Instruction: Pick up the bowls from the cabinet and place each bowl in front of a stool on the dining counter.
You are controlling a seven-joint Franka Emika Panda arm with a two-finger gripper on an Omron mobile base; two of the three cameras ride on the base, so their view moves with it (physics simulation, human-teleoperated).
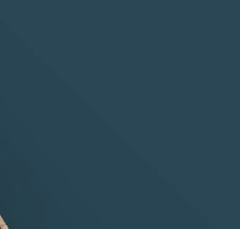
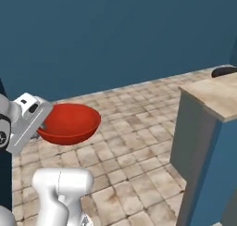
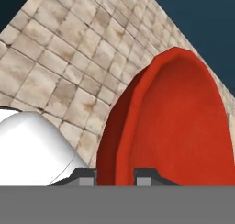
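Observation:
My gripper (image 2: 44,126) is shut on the rim of the glossy red bowl (image 2: 70,123) and holds it in the air above the tiled floor, at the left of the right base view. In the hand view the red bowl (image 3: 179,126) stands on edge, and its rim is pinched between my two dark fingertips (image 3: 147,176). The dining counter (image 2: 217,97), with a beige marble top on a grey-green panel, stands to the right of the bowl. The black seat of a stool (image 2: 225,72) shows behind its far end. The cabinet is out of view.
A dark blue wall (image 1: 120,82) runs behind the scene. Beige stone floor tiles (image 2: 139,146) lie open between the arm and the counter. The counter's near corner (image 2: 185,93) juts toward the arm at about bowl height.

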